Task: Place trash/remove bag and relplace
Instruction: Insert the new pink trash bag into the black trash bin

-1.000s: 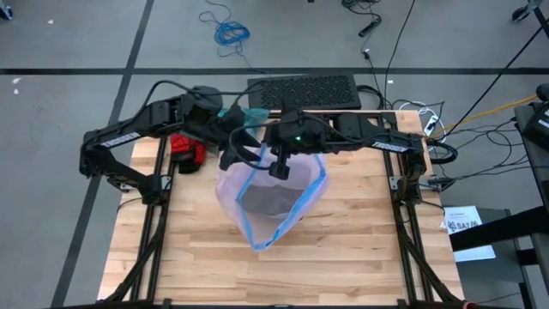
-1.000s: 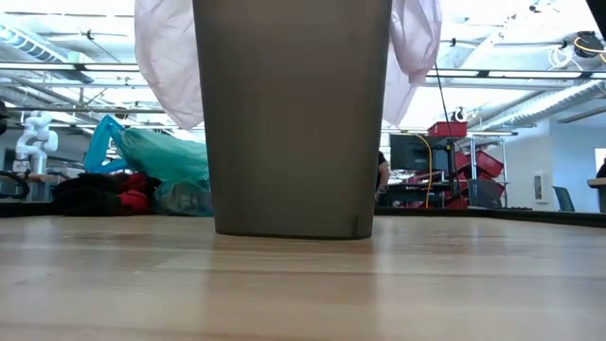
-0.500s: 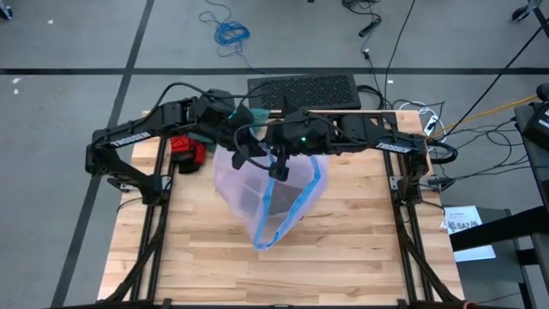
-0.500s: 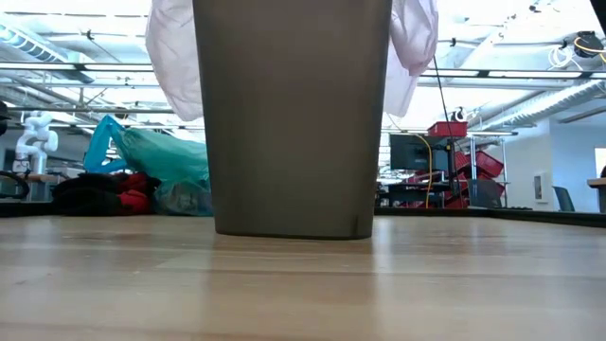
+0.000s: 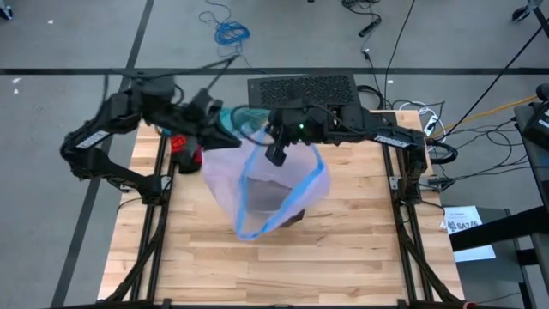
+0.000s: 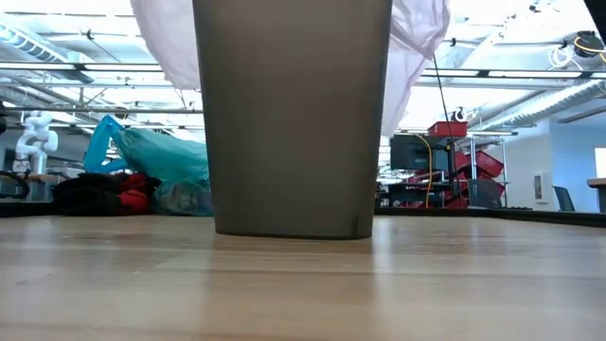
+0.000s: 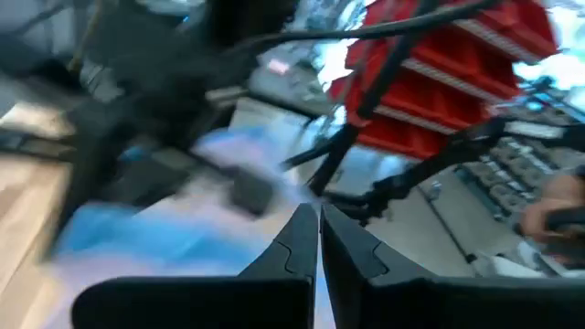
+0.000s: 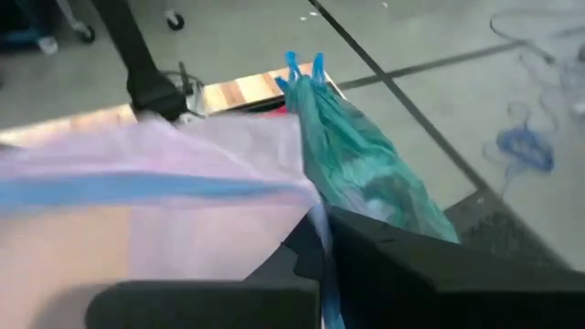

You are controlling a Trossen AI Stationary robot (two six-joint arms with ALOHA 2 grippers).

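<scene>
Seemingly only the right [image 5: 275,155] claw pinches the pink liner [image 5: 266,184] (teal bag [image 5: 243,118] beside).

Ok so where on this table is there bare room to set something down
The near half of the table is bare wood, in front of the pink bag and bin. A bare strip runs right of the bin. The far edge is crowded: the teal bag, a red item and both grippers, left and right.
</scene>
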